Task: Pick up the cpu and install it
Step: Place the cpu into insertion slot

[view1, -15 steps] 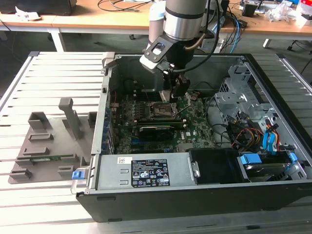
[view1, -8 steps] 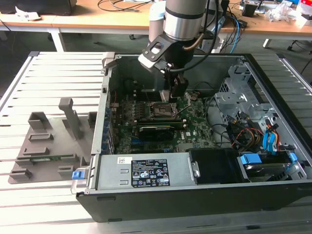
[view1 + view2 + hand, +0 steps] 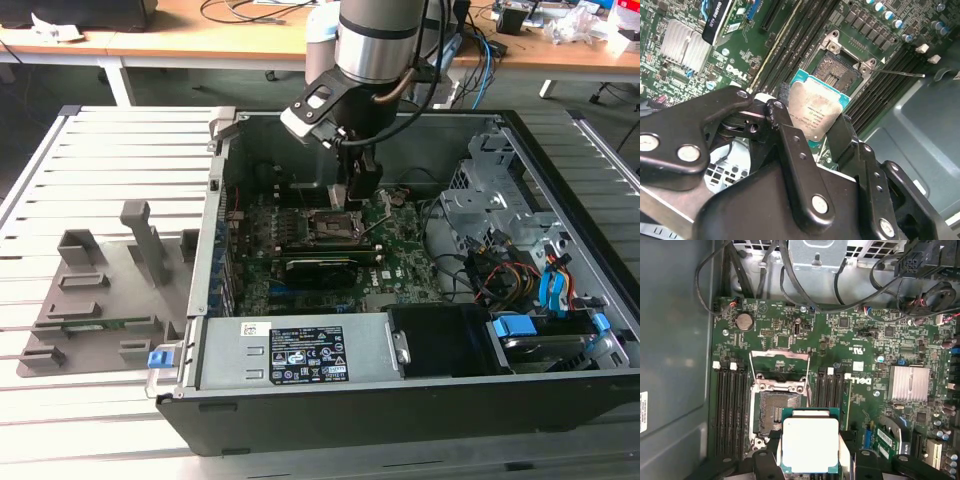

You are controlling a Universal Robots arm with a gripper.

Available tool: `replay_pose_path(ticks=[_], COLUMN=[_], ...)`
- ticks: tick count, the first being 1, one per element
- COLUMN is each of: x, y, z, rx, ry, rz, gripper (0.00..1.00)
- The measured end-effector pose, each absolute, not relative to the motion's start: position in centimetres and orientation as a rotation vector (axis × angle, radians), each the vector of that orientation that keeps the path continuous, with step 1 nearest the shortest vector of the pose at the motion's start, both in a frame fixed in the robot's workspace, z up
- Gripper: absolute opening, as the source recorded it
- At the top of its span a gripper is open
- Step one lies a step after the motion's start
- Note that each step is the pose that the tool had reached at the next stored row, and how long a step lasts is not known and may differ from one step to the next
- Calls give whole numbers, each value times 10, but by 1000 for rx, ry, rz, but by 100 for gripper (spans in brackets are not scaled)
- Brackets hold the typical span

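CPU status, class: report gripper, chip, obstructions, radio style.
Copy: gripper shut on cpu. Chip hangs over the motherboard near the open socket, not seated. Socket cover lifted, nothing seen across it.

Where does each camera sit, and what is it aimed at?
Exterior view: off the arm, looks down into the open computer case; shows arm and gripper.
First wrist view: on the arm, faces straight down at the motherboard; gripper shows.
Second wrist view: on the arm, slants along the gripper links.
Both wrist views share the gripped cpu and open socket.
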State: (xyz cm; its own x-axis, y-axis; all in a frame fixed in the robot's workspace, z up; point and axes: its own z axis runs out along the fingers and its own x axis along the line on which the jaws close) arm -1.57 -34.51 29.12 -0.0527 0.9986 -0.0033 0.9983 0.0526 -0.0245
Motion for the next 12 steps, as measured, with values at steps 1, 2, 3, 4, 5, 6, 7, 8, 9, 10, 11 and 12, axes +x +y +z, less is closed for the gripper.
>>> replay_pose_path(ticks=[1,2,3,4,5,6,7,8,9,10,11,12], x=[-16,-16,-16,-16,-16,-16,-16,-16,-16,-16,-16,-16], y=[-345,-345,-345,-345,-345,-345,-345,-345,-345,-345,-345,-345], z=[291,291,291,291,291,291,291,291,291,291,291,291], rx=[-2158,-2164,-2167,-2170,-2178,-2188,-2194,-2202,-2207,-2211,-2218,-2225], ry=[-2263,-2257,-2254,-2252,-2243,-2234,-2227,-2219,-2215,-2211,-2203,-2196], rz=[31,31,31,31,31,31,31,31,31,31,31,31], gripper=[54,54,54,54,54,54,54,54,54,54,54,54])
